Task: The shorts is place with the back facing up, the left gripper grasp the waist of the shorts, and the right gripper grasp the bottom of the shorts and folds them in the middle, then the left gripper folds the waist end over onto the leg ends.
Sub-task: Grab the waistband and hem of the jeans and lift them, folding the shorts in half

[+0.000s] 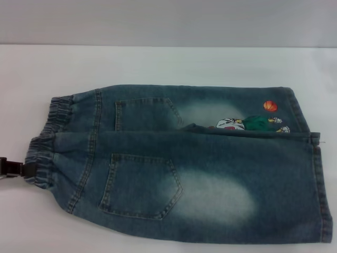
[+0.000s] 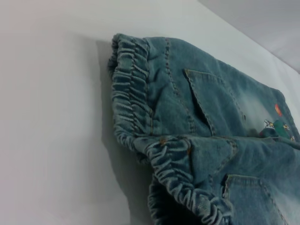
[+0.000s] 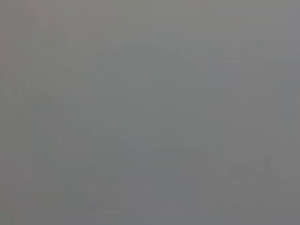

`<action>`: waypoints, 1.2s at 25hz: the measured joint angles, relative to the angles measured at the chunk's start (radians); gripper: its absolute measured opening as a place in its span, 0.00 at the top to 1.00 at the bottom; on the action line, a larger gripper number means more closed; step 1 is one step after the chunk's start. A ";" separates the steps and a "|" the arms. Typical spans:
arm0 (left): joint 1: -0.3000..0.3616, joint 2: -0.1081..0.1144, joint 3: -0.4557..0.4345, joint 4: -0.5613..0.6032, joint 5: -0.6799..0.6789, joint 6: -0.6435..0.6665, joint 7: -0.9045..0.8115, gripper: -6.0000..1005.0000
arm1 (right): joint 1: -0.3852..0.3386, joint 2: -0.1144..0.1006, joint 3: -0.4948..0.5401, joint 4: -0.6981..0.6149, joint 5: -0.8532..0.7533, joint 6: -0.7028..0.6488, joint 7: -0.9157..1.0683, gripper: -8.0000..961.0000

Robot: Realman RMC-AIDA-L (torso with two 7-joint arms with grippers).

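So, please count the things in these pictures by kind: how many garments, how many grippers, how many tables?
Garments: 1, the shorts, unfolded, with the waist toward the robot's left
Grippers: 1, the left gripper at the waist; the right gripper is not in view
Tables: 1, the white table
Total: 3

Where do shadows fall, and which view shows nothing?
Left wrist view: the faded blue denim shorts cast a soft shadow on the white table beside the puckered waist. Head view: even light, no glare. Right wrist view: only flat grey.
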State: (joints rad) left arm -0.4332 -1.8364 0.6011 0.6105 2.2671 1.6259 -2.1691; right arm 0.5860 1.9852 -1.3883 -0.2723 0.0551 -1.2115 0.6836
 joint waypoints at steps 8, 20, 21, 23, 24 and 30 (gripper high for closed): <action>-0.001 -0.008 0.000 0.019 -0.001 0.000 0.013 0.95 | 0.007 -0.145 0.020 -0.143 -0.506 -0.011 0.540 0.32; -0.013 -0.022 -0.016 0.049 -0.013 0.010 0.014 0.95 | 0.085 -0.237 0.403 -0.277 -1.555 -0.411 1.096 0.32; -0.013 -0.024 -0.016 0.054 -0.013 0.011 0.014 0.95 | 0.087 -0.244 0.426 -0.280 -1.615 -0.473 1.106 0.32; -0.013 -0.026 -0.017 0.062 -0.013 0.013 0.014 0.95 | 0.085 -0.250 0.465 -0.287 -1.696 -0.564 1.111 0.32; -0.013 -0.026 -0.017 0.064 -0.013 0.015 0.014 0.95 | 0.081 -0.253 0.490 -0.290 -1.738 -0.609 1.112 0.32; -0.009 -0.040 -0.031 0.068 -0.014 0.014 0.023 0.95 | 0.060 -0.264 0.577 -0.318 -2.001 -0.804 1.087 0.32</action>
State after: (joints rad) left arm -0.4425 -1.8759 0.5703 0.6781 2.2532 1.6402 -2.1460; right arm 0.6463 1.7207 -0.8115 -0.5902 -1.9461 -2.0155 1.7706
